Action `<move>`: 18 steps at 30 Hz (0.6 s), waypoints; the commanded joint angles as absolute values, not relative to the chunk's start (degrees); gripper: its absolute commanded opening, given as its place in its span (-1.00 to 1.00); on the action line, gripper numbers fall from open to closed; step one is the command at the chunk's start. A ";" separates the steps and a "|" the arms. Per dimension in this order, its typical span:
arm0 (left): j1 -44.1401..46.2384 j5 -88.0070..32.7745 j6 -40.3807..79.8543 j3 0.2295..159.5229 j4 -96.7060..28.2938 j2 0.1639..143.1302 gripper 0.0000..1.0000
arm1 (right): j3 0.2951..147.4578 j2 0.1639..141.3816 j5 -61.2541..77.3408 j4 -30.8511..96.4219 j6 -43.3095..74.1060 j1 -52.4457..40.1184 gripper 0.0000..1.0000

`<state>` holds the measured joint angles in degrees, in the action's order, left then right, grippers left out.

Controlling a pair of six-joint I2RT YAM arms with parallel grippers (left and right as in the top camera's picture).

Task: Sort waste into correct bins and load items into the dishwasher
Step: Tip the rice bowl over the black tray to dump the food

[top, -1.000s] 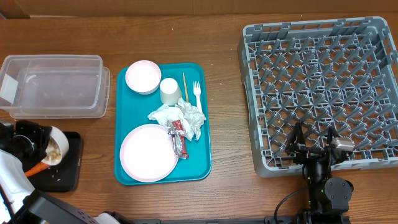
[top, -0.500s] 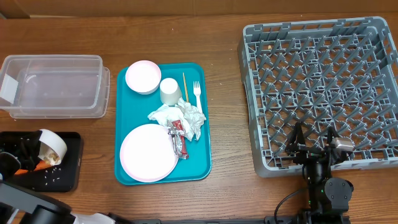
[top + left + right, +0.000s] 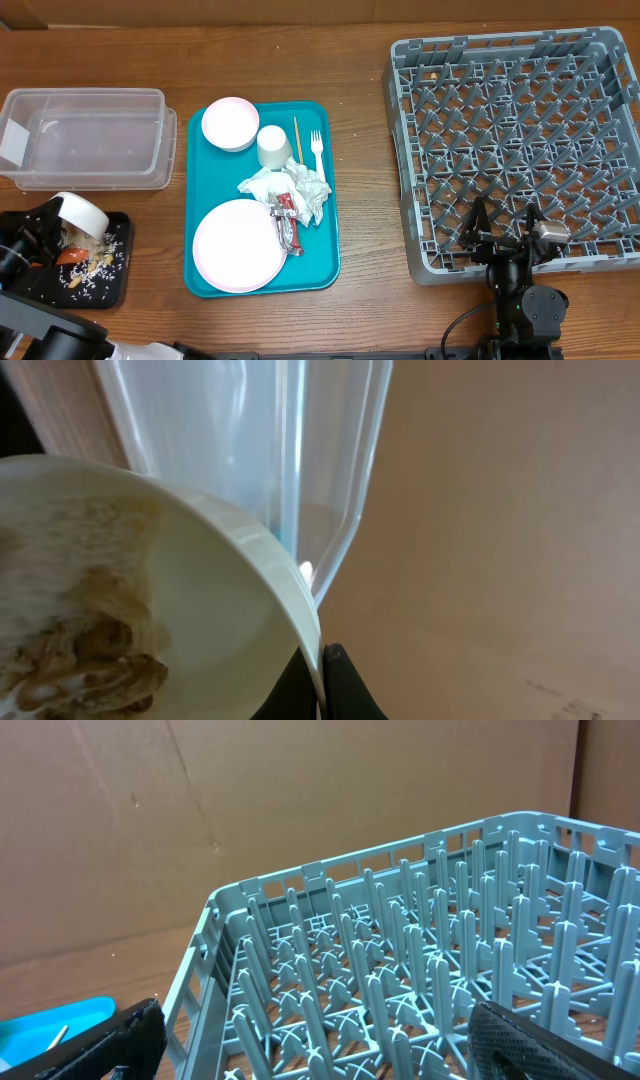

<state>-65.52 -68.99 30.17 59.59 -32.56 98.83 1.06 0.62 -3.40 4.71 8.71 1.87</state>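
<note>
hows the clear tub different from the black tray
The clear tub is see-through and deep-walled; the black tray is opaque and shallow. The tub shows no waste inside, while the tray holds rice and orange scraps. Both are rectangular and sit left of the teal tray.

soft, even light from above fills the sharp overhead view; the grey rack [image 3: 510,150] and teal tray [image 3: 322,250] cast only thin shadows on the worktop [image 3: 365,200]. faint glare lies on the clear tub [image 3: 90,140]. in the left wrist view the bowl [image 3: 200,590] is close and blurred. in the right wrist view the tool's fingers [image 3: 110,1040] are dark and soft.
</note>
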 commanded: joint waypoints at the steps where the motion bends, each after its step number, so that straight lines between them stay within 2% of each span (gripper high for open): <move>1: -65.67 -74.91 32.10 59.64 -32.51 99.55 -0.92 | 0.47 0.16 -3.77 4.38 8.32 1.89 1.00; 18: -71.42 -78.28 37.80 59.64 -34.26 99.55 -0.92 | 0.47 0.16 -3.77 4.38 8.32 1.89 1.00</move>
